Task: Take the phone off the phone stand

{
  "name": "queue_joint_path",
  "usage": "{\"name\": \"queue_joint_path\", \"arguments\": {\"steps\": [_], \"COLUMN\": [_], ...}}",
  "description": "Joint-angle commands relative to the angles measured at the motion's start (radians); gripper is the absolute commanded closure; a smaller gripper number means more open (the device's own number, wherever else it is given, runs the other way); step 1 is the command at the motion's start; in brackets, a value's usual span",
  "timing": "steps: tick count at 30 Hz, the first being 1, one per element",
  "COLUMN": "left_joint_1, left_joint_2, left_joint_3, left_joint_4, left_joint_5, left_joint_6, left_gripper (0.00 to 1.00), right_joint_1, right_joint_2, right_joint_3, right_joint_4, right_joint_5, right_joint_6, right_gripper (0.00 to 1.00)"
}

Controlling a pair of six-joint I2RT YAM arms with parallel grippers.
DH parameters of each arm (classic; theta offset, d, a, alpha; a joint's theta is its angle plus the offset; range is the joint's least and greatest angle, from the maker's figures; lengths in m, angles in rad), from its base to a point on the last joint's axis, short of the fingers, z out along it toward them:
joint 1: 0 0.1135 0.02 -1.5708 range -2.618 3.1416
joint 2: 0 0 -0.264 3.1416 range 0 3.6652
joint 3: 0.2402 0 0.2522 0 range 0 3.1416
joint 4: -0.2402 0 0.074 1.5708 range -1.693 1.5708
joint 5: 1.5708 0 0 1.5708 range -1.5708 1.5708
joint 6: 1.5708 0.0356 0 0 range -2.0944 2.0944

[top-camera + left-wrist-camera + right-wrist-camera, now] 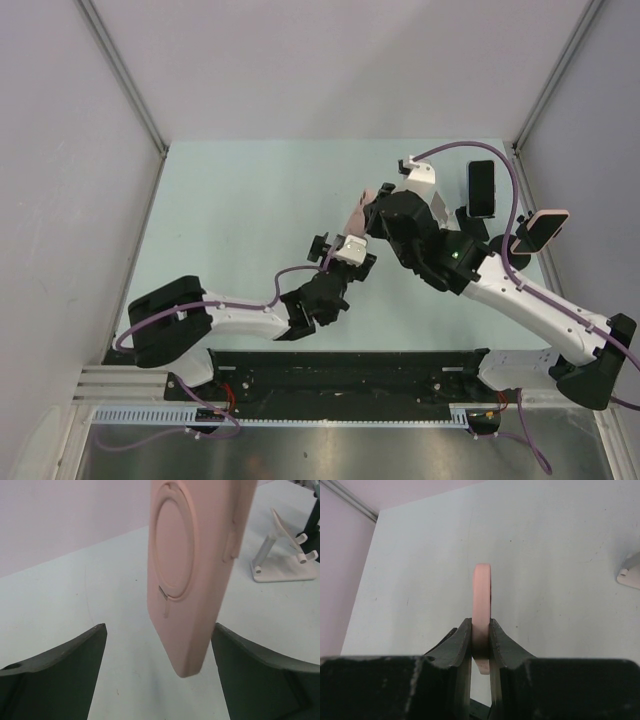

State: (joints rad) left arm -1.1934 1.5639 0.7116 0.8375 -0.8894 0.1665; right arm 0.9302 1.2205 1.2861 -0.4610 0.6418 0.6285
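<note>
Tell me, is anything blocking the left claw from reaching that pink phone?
Nothing visible. The pink phone, pinched by the right gripper, hangs in the gap of the open left gripper, touching neither finger. The white stand sits off to the side.

Dark phone (482,187) on table (230,200) (pale green), far right.

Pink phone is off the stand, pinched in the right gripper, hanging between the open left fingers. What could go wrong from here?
1. The right gripper pinches the phone by only a small patch, above the table; a slip could drop it.
2. The left gripper is open, with a finger on either side of the phone; closing off-centre could twist it out of the right grip.
3. The empty white stand is nearby; a swing might knock it.
</note>
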Motion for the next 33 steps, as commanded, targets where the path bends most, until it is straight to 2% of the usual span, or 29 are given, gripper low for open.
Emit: {"name": "queue_joint_path", "arguments": {"steps": [1,7,10,11,13,14,18,19,21,22,24,25,27,28,31,33], "left_joint_1": [-0.012,-0.034,-0.041,-0.046,-0.052,-0.054,-0.063,-0.066,-0.064,-0.067,-0.066,-0.067,-0.066,-0.066,-0.064,-0.060], "left_joint_2": [0.018,0.033,0.042,0.044,0.050,0.050,0.047,0.042,0.028,0.021,-0.007,-0.017,-0.050,-0.060,-0.114,-0.143], "left_joint_3": [0.038,0.037,0.035,0.035,0.032,0.031,0.025,0.019,0.012,0.002,-0.014,-0.029,-0.046,-0.060,-0.095,-0.109], "left_joint_4": [0.155,0.253,0.284,0.297,0.310,0.319,0.330,0.330,0.330,0.330,0.328,0.328,0.328,0.328,0.322,0.296], "left_joint_5": [-0.100,-0.102,-0.103,-0.103,-0.103,-0.103,-0.098,-0.095,-0.085,-0.082,-0.065,-0.062,-0.049,-0.048,-0.043,-0.037], "left_joint_6": [0.097,0.177,0.208,0.214,0.229,0.232,0.240,0.237,0.228,0.216,0.203,0.193,0.185,0.179,0.168,0.159], "left_gripper": [0.13,0.26,0.40,0.50,0.59,0.70,0.97,1.00,1.00,1.00,1.00,1.00,0.99,0.99,1.00,1.00], "right_joint_1": [-0.004,-0.016,-0.022,-0.024,-0.030,-0.033,-0.045,-0.047,-0.054,-0.059,-0.070,-0.073,-0.091,-0.099,-0.123,-0.133], "right_joint_2": [-0.050,-0.056,-0.055,-0.056,-0.056,-0.056,-0.059,-0.061,-0.068,-0.072,-0.088,-0.093,-0.111,-0.121,-0.153,-0.173], "right_joint_3": [-0.005,-0.022,-0.025,-0.027,-0.033,-0.034,-0.042,-0.047,-0.051,-0.057,-0.065,-0.070,-0.079,-0.085,-0.100,-0.108], "right_joint_4": [0.041,0.041,0.041,0.039,0.042,0.042,0.048,0.051,0.067,0.073,0.094,0.100,0.128,0.146,0.185,0.197], "right_joint_5": [0.002,-0.028,-0.033,-0.034,-0.044,-0.047,-0.057,-0.063,-0.071,-0.074,-0.082,-0.093,-0.108,-0.143,-0.180,-0.195], "right_joint_6": [0.072,0.111,0.122,0.128,0.138,0.143,0.151,0.151,0.146,0.143,0.126,0.117,0.071,0.045,-0.035,-0.079], "right_gripper": [1.00,1.00,1.00,1.00,1.00,1.00,1.00,0.92,0.84,0.74,0.63,0.53,0.45,0.35,0.21,0.16]}}
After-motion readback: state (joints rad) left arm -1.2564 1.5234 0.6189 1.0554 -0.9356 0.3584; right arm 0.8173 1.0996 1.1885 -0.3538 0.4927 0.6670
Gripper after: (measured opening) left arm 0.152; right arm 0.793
